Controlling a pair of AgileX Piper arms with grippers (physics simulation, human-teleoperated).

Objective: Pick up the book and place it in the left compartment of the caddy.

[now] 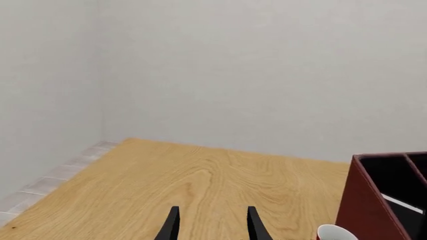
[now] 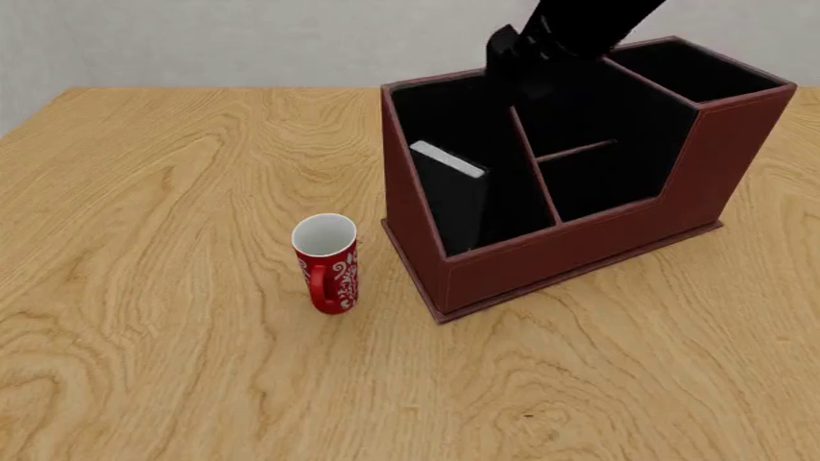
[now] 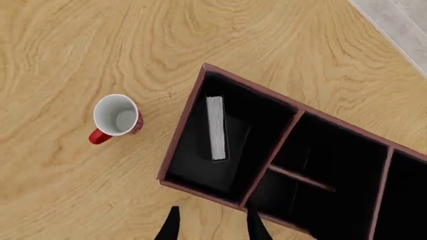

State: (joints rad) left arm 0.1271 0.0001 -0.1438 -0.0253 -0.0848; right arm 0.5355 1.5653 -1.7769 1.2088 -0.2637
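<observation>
Wood with a wavy light grain covers the whole table (image 2: 154, 336), and past its far edge stands a plain pale grey wall (image 2: 256, 38). At the room's edge the left wrist view shows a strip of pale tiled floor (image 1: 60, 172).

Nearest on the table stands a red mug (image 2: 325, 262) with white swirly patterns on its side. No words can be read on it. It is white inside, and it stands just beside the caddy (image 2: 577, 259).

That big red-brown box has black walls inside. The book (image 2: 451, 192) stands on edge in the left compartment (image 2: 443, 120), leaning against the end wall near the mug, with its white pages facing up. Its cover is plain black with no writing.

Farther back, the right gripper (image 3: 212, 225) hangs above the caddy with its fingers apart and nothing between them. The left gripper (image 1: 212, 225) is also spread apart and empty, off to the caddy's left side, pointing across bare wood toward the wall.
</observation>
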